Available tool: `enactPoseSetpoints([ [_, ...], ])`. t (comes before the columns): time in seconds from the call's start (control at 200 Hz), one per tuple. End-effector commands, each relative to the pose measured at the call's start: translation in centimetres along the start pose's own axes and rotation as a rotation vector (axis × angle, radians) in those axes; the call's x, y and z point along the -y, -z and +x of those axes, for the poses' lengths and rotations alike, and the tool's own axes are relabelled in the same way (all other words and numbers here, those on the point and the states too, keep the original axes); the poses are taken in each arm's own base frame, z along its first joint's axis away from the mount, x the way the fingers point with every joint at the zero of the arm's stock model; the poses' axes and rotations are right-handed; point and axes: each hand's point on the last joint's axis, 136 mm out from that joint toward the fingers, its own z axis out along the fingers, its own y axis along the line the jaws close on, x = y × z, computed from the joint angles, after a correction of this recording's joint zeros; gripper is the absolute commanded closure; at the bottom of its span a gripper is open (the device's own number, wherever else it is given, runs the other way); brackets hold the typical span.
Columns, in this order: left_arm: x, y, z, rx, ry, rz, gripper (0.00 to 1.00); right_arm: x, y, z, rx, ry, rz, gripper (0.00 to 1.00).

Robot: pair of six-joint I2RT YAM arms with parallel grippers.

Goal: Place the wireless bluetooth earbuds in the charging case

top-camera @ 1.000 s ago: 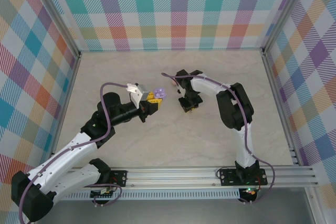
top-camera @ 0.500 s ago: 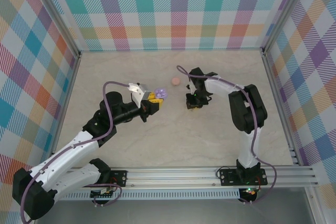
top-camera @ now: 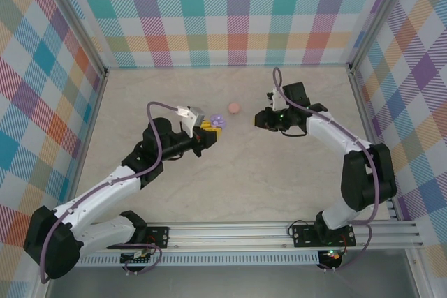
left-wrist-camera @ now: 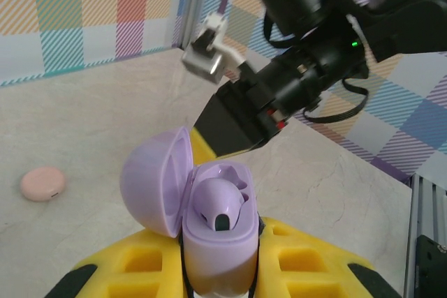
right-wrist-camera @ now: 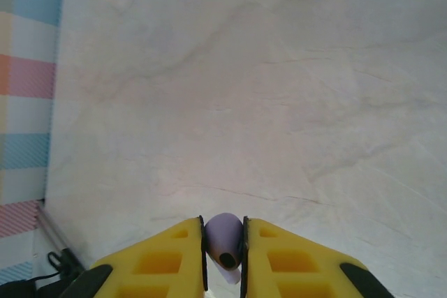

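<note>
Purple bud-shaped plastic earbud [right-wrist-camera: 223,239] sat pinched in the clenched right gripper [right-wrist-camera: 223,222], whose tips faced the open lilac clamshell charging case [left-wrist-camera: 209,242], ahead and apart, clamped mouth-up by the left gripper [left-wrist-camera: 220,273].

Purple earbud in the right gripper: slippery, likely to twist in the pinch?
Probably slippery: the purple earbud looks smooth and rounded between flat fingers of the right gripper. Likely light, being tiny beside them. It may pivot if nudged.
</note>
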Motion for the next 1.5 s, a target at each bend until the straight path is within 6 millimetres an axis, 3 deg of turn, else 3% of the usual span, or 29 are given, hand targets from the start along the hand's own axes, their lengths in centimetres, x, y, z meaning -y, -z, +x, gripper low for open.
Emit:
enactPoseSetpoints([
  [0.0,-1.2,-0.3,-1.0,0.05,0.038,-0.042,0.8,-4.1,2.1,-0.9,0.051,0.049,-0.164,0.8],
  [0.175,-2.0,-1.0,-0.7,0.055,0.068,-0.069,0.8,-7.9,4.9,-1.3,0.113,0.11,-0.292,0.79],
  [0.37,-2.3,-1.7,-0.6,0.054,0.085,-0.065,0.8,-10.8,7.9,-1.4,0.184,0.168,-0.379,0.78],
  [0.53,-1.3,-2.1,-0.8,0.082,0.066,0.003,0.8,-13.0,10.2,-1.0,0.247,0.243,-0.445,0.77],
  [0.755,0.0,-2.4,-1.2,0.115,0.037,0.094,0.81,-15.6,11.8,-0.1,0.297,0.33,-0.511,0.77],
  [1.155,3.2,-2.1,-1.7,0.15,-0.03,0.241,0.8,-18.5,12.0,1.7,0.308,0.448,-0.583,0.76],
  [1.495,4.8,-1.9,-2.2,0.162,-0.06,0.3,0.8,-19.2,11.4,1.9,0.307,0.471,-0.587,0.76],
])
